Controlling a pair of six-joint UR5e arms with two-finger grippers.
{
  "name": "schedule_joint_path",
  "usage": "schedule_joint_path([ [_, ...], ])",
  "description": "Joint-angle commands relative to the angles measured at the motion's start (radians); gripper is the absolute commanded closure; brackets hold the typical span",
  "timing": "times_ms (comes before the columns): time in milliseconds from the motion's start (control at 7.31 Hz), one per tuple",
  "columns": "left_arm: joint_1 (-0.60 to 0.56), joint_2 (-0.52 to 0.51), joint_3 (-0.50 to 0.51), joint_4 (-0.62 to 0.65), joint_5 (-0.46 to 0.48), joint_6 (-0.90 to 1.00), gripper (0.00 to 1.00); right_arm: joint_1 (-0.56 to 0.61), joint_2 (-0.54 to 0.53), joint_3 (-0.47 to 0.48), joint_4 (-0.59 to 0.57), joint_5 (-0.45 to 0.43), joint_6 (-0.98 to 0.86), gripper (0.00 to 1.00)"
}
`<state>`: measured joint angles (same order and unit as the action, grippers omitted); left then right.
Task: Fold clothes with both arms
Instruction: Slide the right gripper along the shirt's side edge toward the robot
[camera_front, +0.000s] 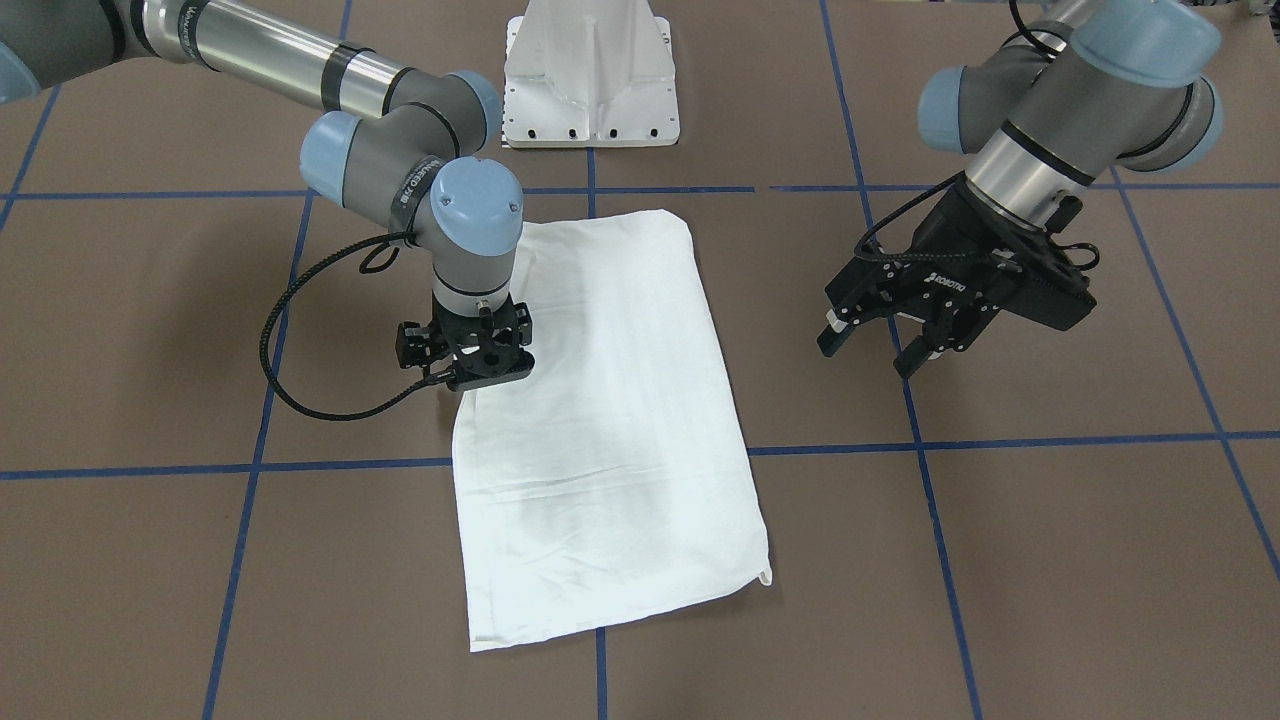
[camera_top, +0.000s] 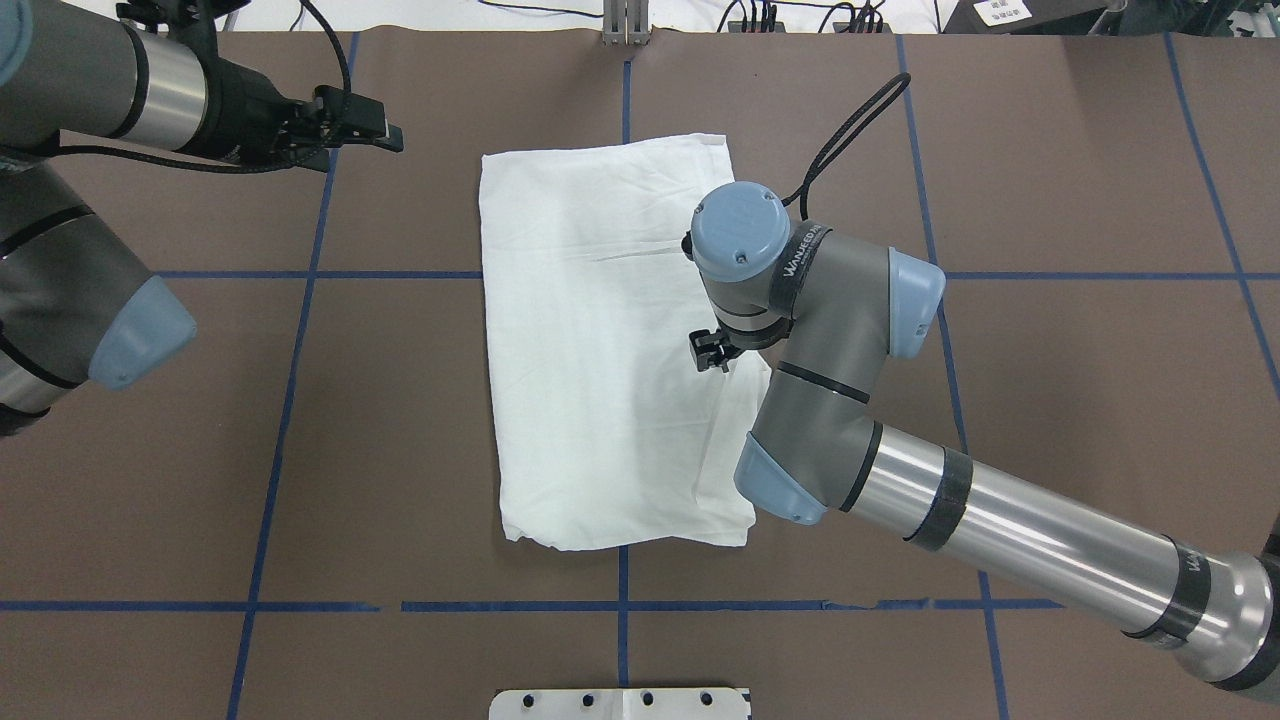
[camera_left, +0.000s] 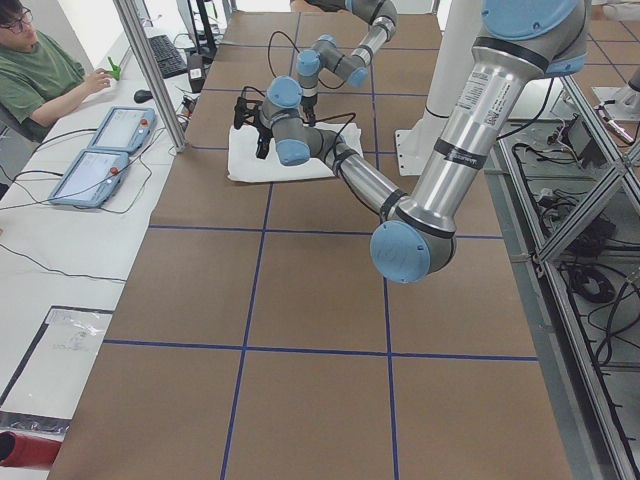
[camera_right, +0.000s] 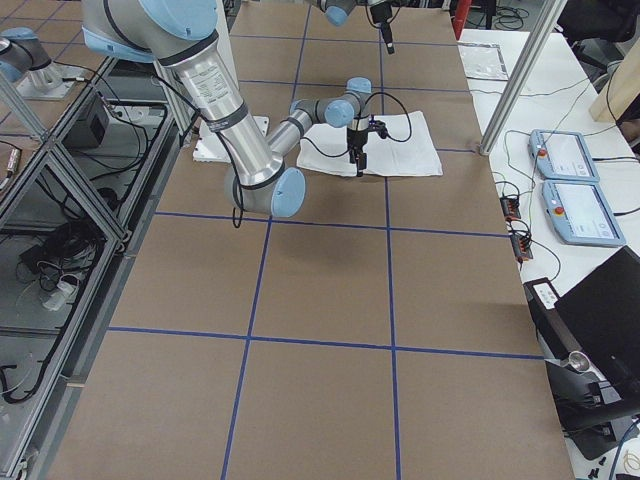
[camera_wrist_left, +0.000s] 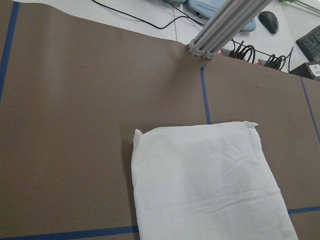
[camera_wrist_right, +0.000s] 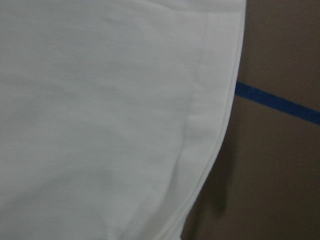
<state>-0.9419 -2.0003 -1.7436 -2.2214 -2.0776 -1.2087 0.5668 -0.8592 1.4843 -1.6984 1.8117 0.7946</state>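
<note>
Front: white folded cloth T-shirt lies flat beneath black two-finger right gripper, at its edge; jaw state cannot be told | black left gripper spread, empty, well apart from shirt | Overhead: grey right arm hides shirt's edge | Left wrist: silver aluminium post beyond shirt.

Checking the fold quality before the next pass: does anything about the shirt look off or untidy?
Only small things. The folded T-shirt lies slightly askew to the blue tape lines, and a small tab of fabric pokes past one corner on the operators' side. No stain or tear shows.
</note>
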Motion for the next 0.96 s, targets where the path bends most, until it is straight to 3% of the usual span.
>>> schedule_joint_path([
  [0,0.0,0.0,0.003,-0.001,0.001,0.0,0.0,0.001,-0.032,0.019,-0.001,0.0,0.0,0.0],
  [410,0.0,0.0,0.004,-0.001,0.001,0.0,0.0,0.002,-0.212,0.238,-0.01,0.001,-0.002,0.0],
  [821,0.0,-0.006,0.004,0.0,0.001,0.0,0.0,-0.01,-0.238,0.275,-0.01,0.001,0.0,0.0],
])
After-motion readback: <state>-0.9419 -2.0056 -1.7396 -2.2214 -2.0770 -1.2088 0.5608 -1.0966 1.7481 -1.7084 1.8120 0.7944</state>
